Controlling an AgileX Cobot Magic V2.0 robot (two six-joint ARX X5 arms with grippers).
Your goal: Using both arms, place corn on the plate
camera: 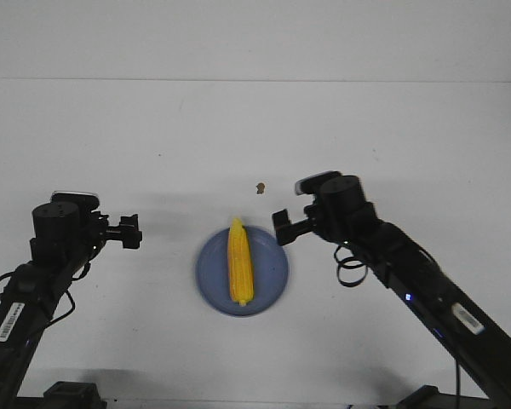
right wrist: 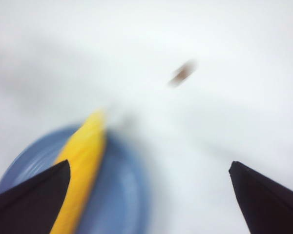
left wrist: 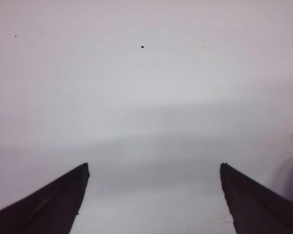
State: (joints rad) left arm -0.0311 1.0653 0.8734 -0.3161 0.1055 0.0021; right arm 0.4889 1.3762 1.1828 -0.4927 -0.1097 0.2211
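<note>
Where the wide white tabletop spreads under everything, two black jointed robot arms reaching in from the near corners, both clear of the round periwinkle-blue plate with its shallow raised rim. Right arm slanting toward that plate, its small two-finger gripper hanging just beside the plate's far right rim, touching neither rim nor cob. Fingers spread wide in the right wrist view, dark tips at either side with nothing between them but blurred cob, plate and table. Left arm well apart from the plate on its left side, left gripper pointed toward it over bare table. Fingers likewise parted wide in the left wrist view, empty.

Plate itself lying flat near the middle of the tabletop, between the two grippers. Resting lengthwise across the plate, the bright yellow tapered plastic-looking corn cob with rows of kernels, pointed tip toward the plate's far rim and just overhanging it, blunt end inside the near rim. Beyond the plate's far side, a tiny brown speck alone on the table, smeared in the right wrist view.
</note>
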